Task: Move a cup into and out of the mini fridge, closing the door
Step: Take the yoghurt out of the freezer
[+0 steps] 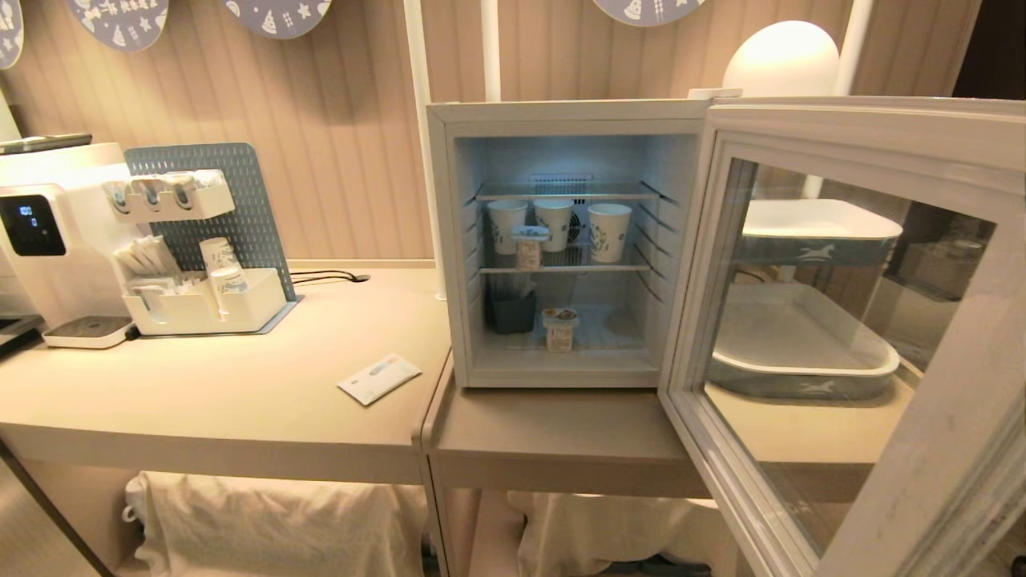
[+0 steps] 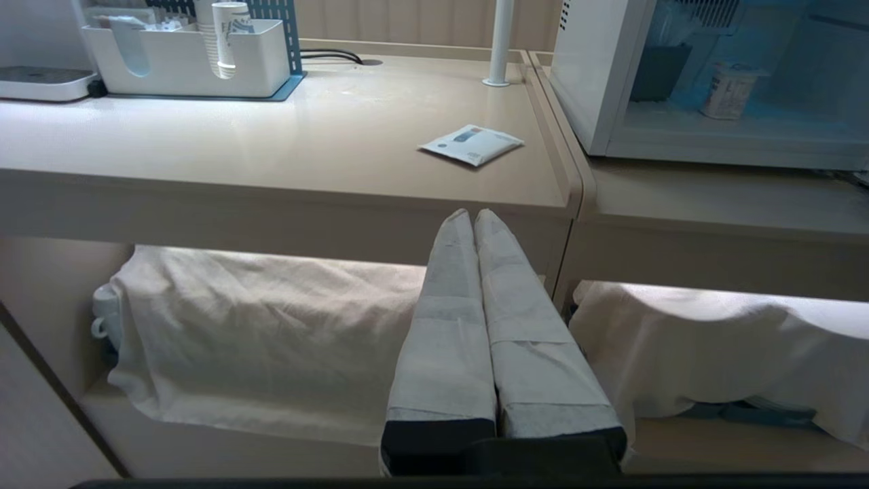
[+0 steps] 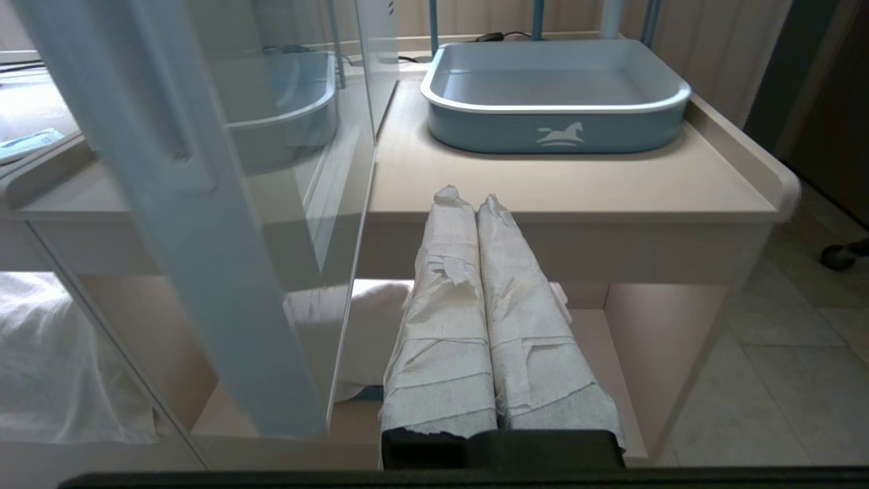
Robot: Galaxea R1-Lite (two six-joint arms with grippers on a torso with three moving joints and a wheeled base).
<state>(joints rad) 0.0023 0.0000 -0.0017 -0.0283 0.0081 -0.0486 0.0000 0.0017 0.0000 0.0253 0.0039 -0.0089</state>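
Fridge first: we see the mini fridge (image 1: 561, 240) standing on the counter (image 1: 545, 433) with the door (image 1: 850, 320) swung wide on its right side. Inside, on its floor, the cup (image 1: 559, 327) stands just right of a dark bin (image 1: 510, 308); one shelf up, three paper cups (image 1: 555, 224) stand in a row with another small yogurt cup (image 1: 529, 245) in front of them. Left of the fridge, a flat packet (image 1: 378, 378) lies on the counter. Our left gripper (image 2: 473, 214) hangs below the counter edge, fingers pressed together, holding nothing. Our right gripper (image 3: 467, 200) sits beside the door, fingers likewise together and empty, with a blue tray (image 3: 555, 95) beyond it.
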